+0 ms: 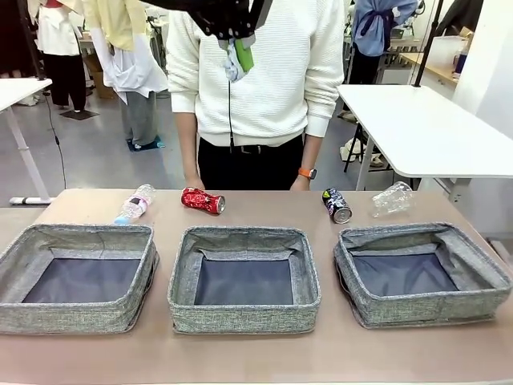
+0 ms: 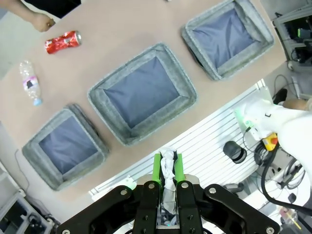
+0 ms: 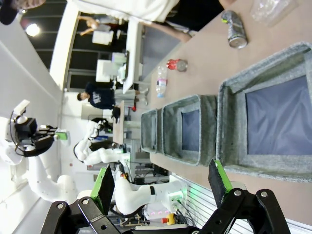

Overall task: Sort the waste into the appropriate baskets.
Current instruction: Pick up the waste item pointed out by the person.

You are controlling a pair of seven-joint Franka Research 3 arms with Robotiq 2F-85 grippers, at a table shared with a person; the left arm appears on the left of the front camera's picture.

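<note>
The left gripper (image 2: 167,157) hangs high above the brown tabletop (image 1: 256,353), its green pads (image 2: 156,168) pinched nearly together on a crumpled white tissue wad (image 2: 168,171) that stands up between them. The right gripper (image 3: 161,165) is spread wide with nothing between its fingers. Below lie three low grey woven baskets with dark floors: the left basket (image 1: 80,233), the middle basket (image 1: 240,234) and the right basket (image 1: 417,233), none with any litter in it. The rest of the waste lies along the far edge: a clear plastic bottle (image 1: 135,204), a dented red drink can (image 1: 202,200), a dark can with green marks (image 1: 337,205) and a crushed clear bottle (image 1: 393,198). The likeliest trouble is the drop itself. The tissue is light, and released from this height it could drift off line and settle on a rim, on the table, or in the wrong basket. It may also cling to one pad when the fingers part. The person's hand (image 1: 192,183) rests just beside the red can, so a later reach there risks crowding it.
</note>
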